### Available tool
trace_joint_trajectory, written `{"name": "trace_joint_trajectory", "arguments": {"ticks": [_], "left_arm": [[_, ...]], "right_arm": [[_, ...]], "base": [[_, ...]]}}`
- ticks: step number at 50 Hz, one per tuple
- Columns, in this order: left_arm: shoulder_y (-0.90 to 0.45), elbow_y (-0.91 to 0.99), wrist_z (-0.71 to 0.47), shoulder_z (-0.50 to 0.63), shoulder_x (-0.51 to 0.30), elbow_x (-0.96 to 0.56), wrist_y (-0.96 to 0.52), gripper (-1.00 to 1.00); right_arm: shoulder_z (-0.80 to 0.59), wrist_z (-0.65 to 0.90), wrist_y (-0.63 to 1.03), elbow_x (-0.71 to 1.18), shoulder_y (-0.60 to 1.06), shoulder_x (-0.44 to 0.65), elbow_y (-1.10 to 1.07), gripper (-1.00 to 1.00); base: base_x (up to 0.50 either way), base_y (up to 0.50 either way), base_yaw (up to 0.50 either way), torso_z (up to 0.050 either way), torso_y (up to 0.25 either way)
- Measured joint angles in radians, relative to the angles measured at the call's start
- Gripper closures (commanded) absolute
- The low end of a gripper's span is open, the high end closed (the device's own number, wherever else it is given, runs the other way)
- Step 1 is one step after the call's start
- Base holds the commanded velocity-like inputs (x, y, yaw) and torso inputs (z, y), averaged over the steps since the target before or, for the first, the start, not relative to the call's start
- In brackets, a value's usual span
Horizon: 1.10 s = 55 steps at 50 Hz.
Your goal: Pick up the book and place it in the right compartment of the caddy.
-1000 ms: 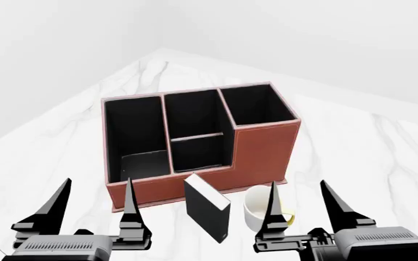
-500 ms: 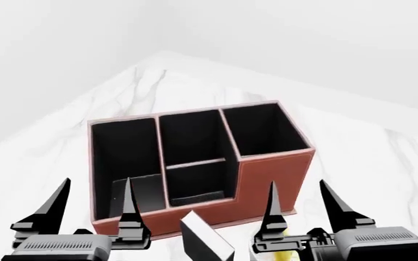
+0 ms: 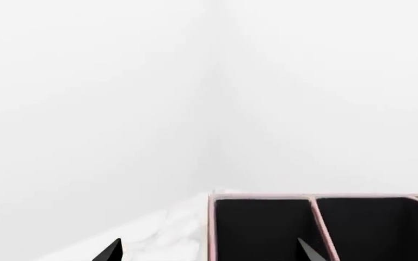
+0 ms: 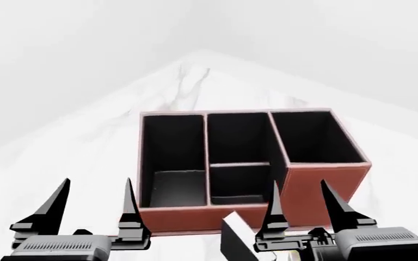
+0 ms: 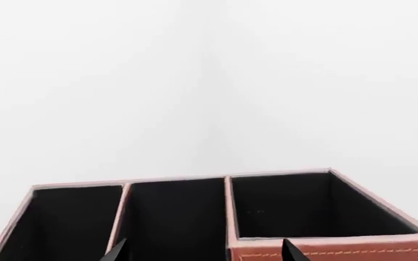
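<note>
The reddish-brown caddy (image 4: 318,190) stands on the white marble table, its four black-lined sections open upward. Its right compartment (image 4: 312,138) is the tallest, at the right; it also shows in the right wrist view (image 5: 296,209). The book (image 4: 237,242) stands in front of the caddy at the bottom edge of the head view, mostly cut off, white page edge up. My left gripper (image 4: 93,209) is open and empty, low at the left. My right gripper (image 4: 302,211) is open and empty, just right of the book. The left wrist view shows the caddy's left section (image 3: 260,228).
The marble table (image 4: 85,152) runs back to a far corner, with white walls behind. Something yellow (image 4: 290,255) peeks out behind my right gripper's body at the bottom edge; it is part of the mug.
The head view has swung and tilted up: the caddy now sits further right and squarer to me, the book has slid right along the bottom edge, and the mug has dropped almost out of sight.
</note>
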Motion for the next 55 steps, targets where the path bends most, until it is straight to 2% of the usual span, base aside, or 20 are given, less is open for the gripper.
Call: {"name": "trace_joint_trajectory", "arguments": {"ticks": [13, 38, 55], "left_arm": [[-0.003, -0.002, -0.008, 0.004, -0.006, -0.002, 0.0, -1.0], [-0.013, -0.017, -0.021, 0.013, -0.014, -0.005, -0.004, -1.0], [-0.017, -0.02, -0.029, 0.017, -0.018, -0.008, -0.006, -1.0]], "right_arm": [[0.005, -0.004, 0.006, 0.027, -0.001, 0.016, -0.015, -1.0], [-0.006, -0.158, 0.125, 0.134, 0.0, 0.203, -0.028, -1.0], [0.011, -0.209, 0.189, 0.25, -0.007, 0.264, -0.028, -1.0]], "base": [[0.0, 0.0, 0.07, 0.0, 0.0], [0.0, 0.0, 0.0, 0.0, 0.0], [0.0, 0.0, 0.0, 0.0, 0.0]]}}
